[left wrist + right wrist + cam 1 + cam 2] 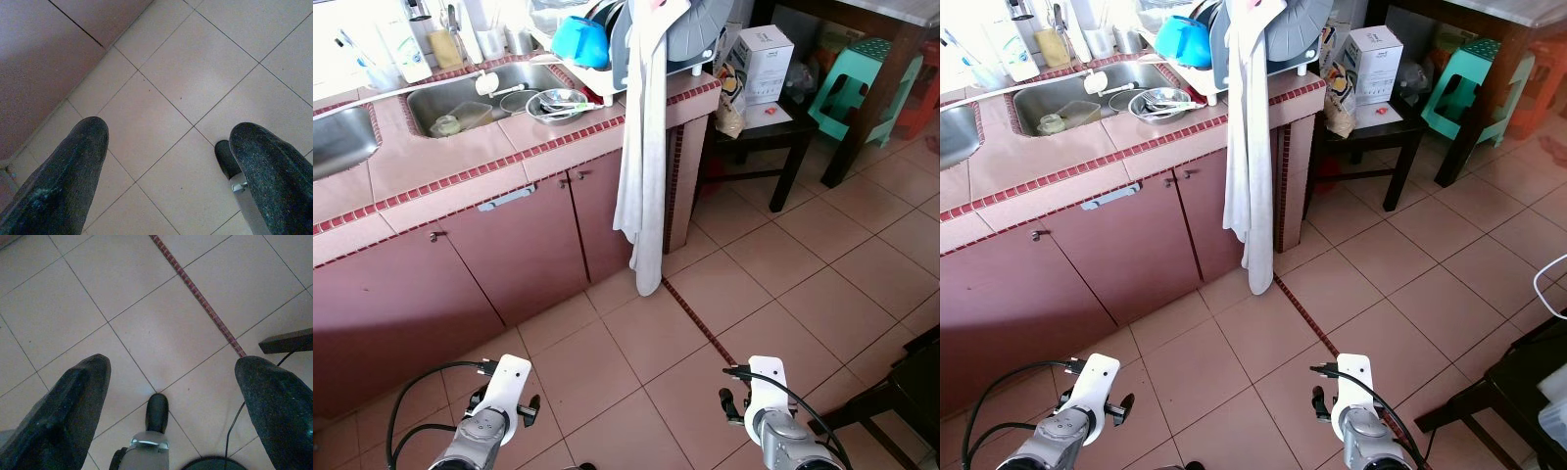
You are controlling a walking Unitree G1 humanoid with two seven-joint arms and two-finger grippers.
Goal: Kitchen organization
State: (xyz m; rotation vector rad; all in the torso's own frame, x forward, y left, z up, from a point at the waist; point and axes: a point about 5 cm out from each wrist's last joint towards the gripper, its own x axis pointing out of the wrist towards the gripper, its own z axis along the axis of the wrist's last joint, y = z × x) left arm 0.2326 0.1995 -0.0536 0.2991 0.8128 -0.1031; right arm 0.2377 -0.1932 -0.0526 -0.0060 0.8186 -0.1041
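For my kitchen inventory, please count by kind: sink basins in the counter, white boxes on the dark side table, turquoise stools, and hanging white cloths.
Sink basins: 2
White box: 1
Turquoise stool: 1
Hanging white cloth: 1
Total: 5

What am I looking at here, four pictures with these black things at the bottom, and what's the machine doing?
It is a two-armed robot in a kitchen. The two upper pictures come from cameras in its head, looking down at a pink counter with a sink, a metal bowl and a white cloth hanging over the edge. The two lower pictures come from wrist cameras. The black shapes are the fingers of the left gripper and right gripper, both open above the tiled floor, holding nothing.
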